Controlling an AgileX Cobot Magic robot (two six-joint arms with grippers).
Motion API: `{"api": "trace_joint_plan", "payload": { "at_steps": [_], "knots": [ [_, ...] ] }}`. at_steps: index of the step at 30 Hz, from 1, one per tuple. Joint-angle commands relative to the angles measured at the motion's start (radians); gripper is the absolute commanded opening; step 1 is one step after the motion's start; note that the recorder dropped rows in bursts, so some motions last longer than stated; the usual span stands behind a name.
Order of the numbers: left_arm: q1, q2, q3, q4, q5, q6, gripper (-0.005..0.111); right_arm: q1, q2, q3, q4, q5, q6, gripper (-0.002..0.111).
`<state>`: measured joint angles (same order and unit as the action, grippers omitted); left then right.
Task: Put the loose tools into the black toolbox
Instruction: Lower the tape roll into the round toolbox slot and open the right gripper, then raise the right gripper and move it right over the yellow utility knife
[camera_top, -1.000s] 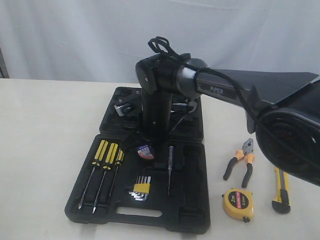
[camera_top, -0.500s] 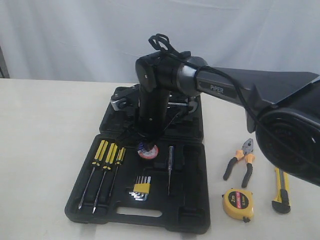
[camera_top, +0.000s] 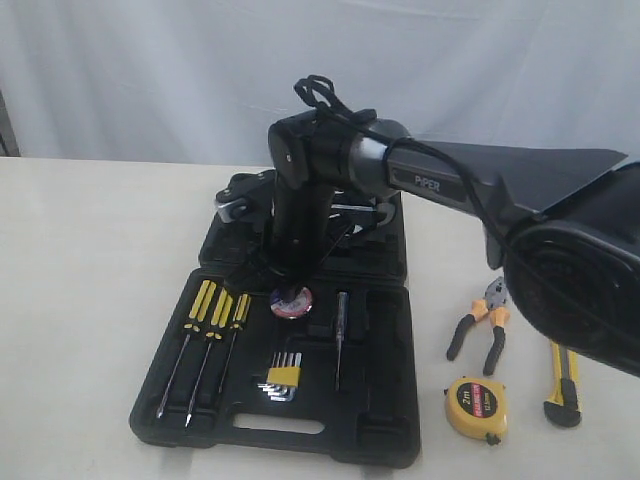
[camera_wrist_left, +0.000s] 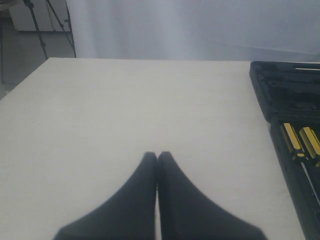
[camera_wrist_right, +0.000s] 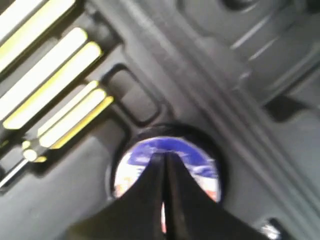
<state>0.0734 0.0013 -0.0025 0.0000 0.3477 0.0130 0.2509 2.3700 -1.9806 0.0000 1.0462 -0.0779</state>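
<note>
White curtain (camera_top: 150, 80) backs a pale counter (camera_top: 80, 250). Right pincer (camera_wrist_right: 163, 156) points down, its two fingers pressed together and gripping nothing that shows. Directly beneath its tips lies the tape (camera_wrist_right: 200, 172), a roll with a blue-and-white label, flat in a round recess of the toolbox (camera_top: 380, 410). Whether the tips touch the label cannot be told. Just beside the pincer, in the same half, sit three screwdrivers (camera_top: 213, 310). A little farther off is a hex key set (camera_top: 282, 375).

Well away from the pincer, off the toolbox and on bare counter toward its own arm's base, lie the pliers (camera_top: 480, 325). Near them is the tape measure (camera_top: 475, 407), and farthest out the knife (camera_top: 562, 385), partly hidden by the arm.

Left pincer (camera_wrist_left: 158, 154) is apart from all this, over bare counter beside the toolbox's edge, fingers closed on nothing.

The pliers are probably the heaviest piece, stiff steel with grippy handles. A hold across both handles close to the pivot should keep them level. The tape measure looks hard, smooth and round, so it may slip unless pinched squarely across its middle. The knife seems long and light, and is best taken near mid-length so that neither end dips.
</note>
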Motion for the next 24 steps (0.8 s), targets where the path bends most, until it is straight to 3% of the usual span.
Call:
{"api": "trace_joint_plan", "payload": {
  "at_steps": [1, 14, 24],
  "knots": [
    [-0.005, -0.001, 0.003, 0.0, -0.005, -0.006, 0.0, -0.004, -0.029, 0.003, -0.028, -0.007, 0.002, -0.001],
    [-0.005, -0.001, 0.003, 0.0, -0.005, -0.006, 0.0, -0.03, 0.031, 0.005, 0.0, 0.033, 0.009, -0.001],
    [-0.005, -0.001, 0.003, 0.0, -0.005, -0.006, 0.0, -0.028, -0.11, 0.005, 0.0, 0.139, 0.004, -0.001]
  ]
}}
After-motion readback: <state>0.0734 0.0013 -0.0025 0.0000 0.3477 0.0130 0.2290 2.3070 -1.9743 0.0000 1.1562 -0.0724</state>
